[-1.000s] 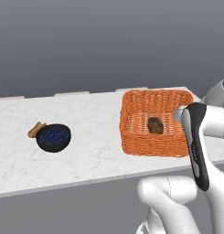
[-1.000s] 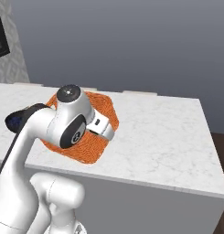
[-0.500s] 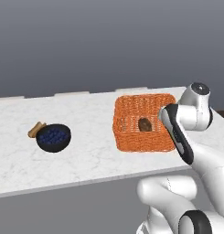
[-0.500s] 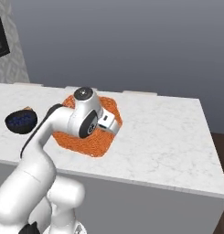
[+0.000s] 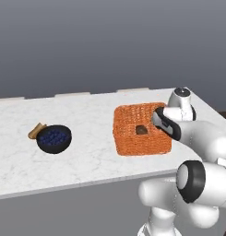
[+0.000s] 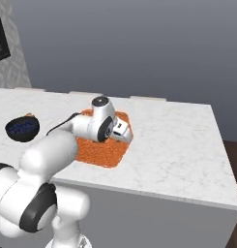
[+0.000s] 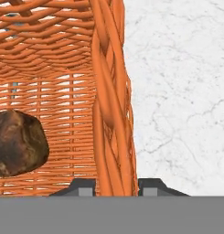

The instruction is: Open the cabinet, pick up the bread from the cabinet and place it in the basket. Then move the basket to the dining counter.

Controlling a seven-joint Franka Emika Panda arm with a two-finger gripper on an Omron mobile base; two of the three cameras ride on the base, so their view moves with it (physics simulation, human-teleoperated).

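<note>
The orange wicker basket (image 5: 133,140) (image 6: 98,152) is held just above the white marble dining counter (image 5: 86,115) (image 6: 178,140). The dark brown bread (image 5: 142,130) (image 7: 17,142) lies inside it on the woven floor. My gripper (image 5: 158,120) (image 6: 122,132) (image 7: 115,187) is shut on the basket's right-hand wall (image 7: 109,91). One of the fingertips (image 7: 81,187) is inside the basket and the other is outside, over the marble (image 7: 177,91). In the base views the hand hides part of that wall.
A dark bowl of blueberries (image 5: 53,138) (image 6: 22,128) sits on the counter left of the basket, with a small brown piece (image 5: 37,131) beside it. The counter's right end (image 6: 212,126) and front edge (image 5: 86,184) are close. A dark frame (image 6: 1,29) hangs at far left.
The basket, held by its wall, has come down toward the counter and turned squarer to the edge. The arm has swung round with it. The bowl has stayed put.
</note>
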